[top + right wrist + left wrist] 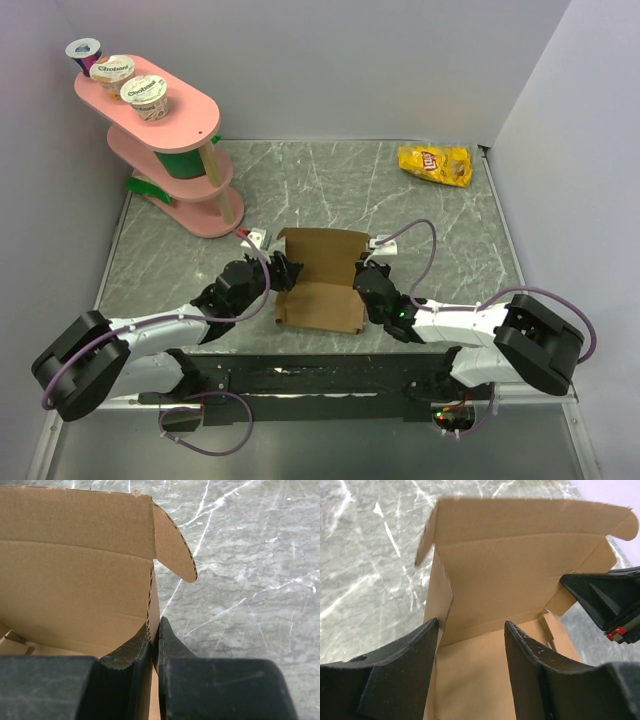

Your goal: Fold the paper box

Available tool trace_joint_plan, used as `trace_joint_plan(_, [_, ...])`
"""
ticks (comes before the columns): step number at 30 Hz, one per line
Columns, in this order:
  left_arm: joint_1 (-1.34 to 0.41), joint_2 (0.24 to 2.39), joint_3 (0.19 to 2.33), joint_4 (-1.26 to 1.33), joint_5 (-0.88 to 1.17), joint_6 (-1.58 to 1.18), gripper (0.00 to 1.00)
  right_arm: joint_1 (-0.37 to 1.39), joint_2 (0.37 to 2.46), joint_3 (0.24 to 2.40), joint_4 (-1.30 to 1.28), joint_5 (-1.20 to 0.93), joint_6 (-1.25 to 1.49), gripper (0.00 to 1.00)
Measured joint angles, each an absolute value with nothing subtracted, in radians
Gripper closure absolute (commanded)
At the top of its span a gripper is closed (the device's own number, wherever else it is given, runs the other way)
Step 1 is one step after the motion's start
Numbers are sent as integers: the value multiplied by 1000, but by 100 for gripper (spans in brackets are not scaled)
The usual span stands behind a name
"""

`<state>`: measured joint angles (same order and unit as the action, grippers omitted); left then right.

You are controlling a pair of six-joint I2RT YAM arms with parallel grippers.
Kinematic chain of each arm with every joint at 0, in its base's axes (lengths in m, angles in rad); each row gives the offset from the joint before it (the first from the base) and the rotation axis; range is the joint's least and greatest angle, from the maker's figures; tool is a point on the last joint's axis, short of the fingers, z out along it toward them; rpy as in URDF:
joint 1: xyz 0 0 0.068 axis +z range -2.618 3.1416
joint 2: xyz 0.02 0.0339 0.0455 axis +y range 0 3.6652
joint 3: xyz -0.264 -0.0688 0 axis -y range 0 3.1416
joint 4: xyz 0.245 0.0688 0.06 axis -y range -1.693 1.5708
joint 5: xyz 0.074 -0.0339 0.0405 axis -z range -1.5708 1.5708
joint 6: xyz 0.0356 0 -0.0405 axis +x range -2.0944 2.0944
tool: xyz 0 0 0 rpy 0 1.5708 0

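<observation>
**Box half-raised at table centre; right tool clamped, left tool spread**

The paper box (320,285) sits on the grey marbled table (450,240), just ahead of the two arm bases and between the two grippers. It is plain brown corrugated card. The back panel stands upright with a creased top strip, and a rounded ear tab (175,550) folds off each end. A flat panel lies toward the arms.

Left gripper (282,275): released. In the left wrist view its two black fingers (395,675) stand well apart. One is outside the box's left wall and the other over the box floor, so the wall edge rises between them. Whether either pad touches the card cannot be told.

Right gripper (362,275): clenched on the box. In the right wrist view both fingers (167,645) pinch the right side wall, one inside and one outside, with the corrugated edge running up between them. Its black tip also shows at the right edge of the left wrist view, against that far wall.

Surroundings:
- A pink tiered stand (180,125) is at the far left, with three yogurt cups (143,92) on its top shelf.
- A yellow chip bag (435,165) lies at the far right corner, well apart from the box.
</observation>
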<state>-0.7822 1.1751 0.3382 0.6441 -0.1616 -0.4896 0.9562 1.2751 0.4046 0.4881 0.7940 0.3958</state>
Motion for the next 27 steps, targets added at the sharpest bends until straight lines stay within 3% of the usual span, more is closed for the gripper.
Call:
trace_joint_plan(11, [-787, 1244, 318, 600, -212, -546, 60, 973, 1301, 440, 507, 770, 462, 100])
trace_joint_plan(14, [-787, 1285, 320, 598, -224, -548, 53, 987, 1325, 459, 510, 775, 465, 100])
trace_joint_plan(18, [-787, 1283, 320, 590, -232, -546, 35, 998, 1330, 460, 505, 791, 466, 100])
trace_joint_plan(19, [-787, 1274, 320, 587, -232, -547, 32, 999, 1330, 461, 500, 797, 467, 96])
trace_joint_plan(21, [-787, 1236, 320, 574, -234, -550, 31, 999, 1330, 465, 485, 810, 467, 69])
trace_joint_plan(23, [-787, 1198, 320, 562, -235, -556, 28, 999, 1330, 472, 469, 815, 466, 33])
trace_joint_plan(25, [-787, 1163, 320, 549, -223, -556, 22, 999, 1323, 477, 440, 815, 472, 12])
trace_joint_plan(27, [-786, 1140, 320, 556, -163, -534, 20, 999, 1299, 477, 394, 809, 479, 8])
